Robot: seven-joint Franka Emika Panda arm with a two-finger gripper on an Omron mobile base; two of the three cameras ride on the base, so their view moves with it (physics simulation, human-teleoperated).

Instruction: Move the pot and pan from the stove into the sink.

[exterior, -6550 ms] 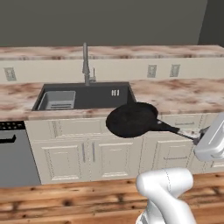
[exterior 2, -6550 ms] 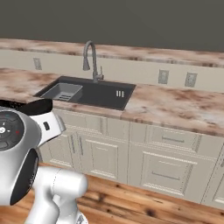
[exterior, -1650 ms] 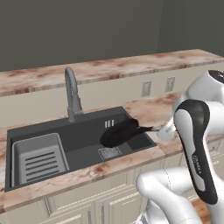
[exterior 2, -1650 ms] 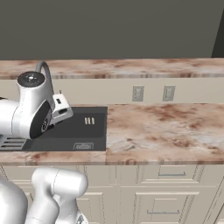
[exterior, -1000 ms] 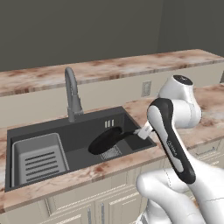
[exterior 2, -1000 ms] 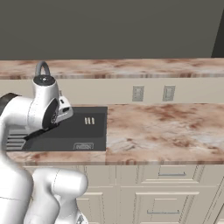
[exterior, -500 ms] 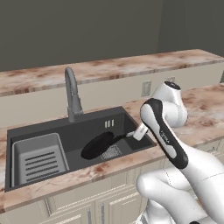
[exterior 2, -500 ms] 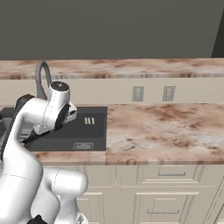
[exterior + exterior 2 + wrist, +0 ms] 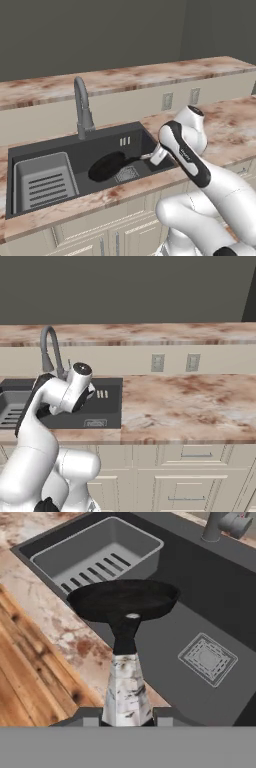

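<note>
The black pan [image 9: 106, 166] sits low inside the dark grey sink [image 9: 137, 137], between the slotted tray insert [image 9: 44, 181] and the drain [image 9: 127, 173]. Whether it touches the basin floor I cannot tell. My gripper [image 9: 152, 156] is shut on the pale tip of the pan's handle at the sink's right side. In the hand view the pan [image 9: 124, 600] lies straight ahead, its pale handle tip [image 9: 125, 687] running down into my gripper [image 9: 126, 718], with the tray insert [image 9: 100, 553] behind it. The pot and the stove are out of view.
A tall curved grey faucet [image 9: 82, 107] rises behind the basin. Marble counter [image 9: 190, 401] stretches to the right of the sink, with two wall outlets [image 9: 157, 362] above it. The square drain [image 9: 207, 658] lies right of the pan. White cabinet fronts [image 9: 195, 481] stand below.
The base has driven up close to the sink. Over the last second the arm folded lower, carrying the pan leftward and down into the basin, still gripped by its handle.
</note>
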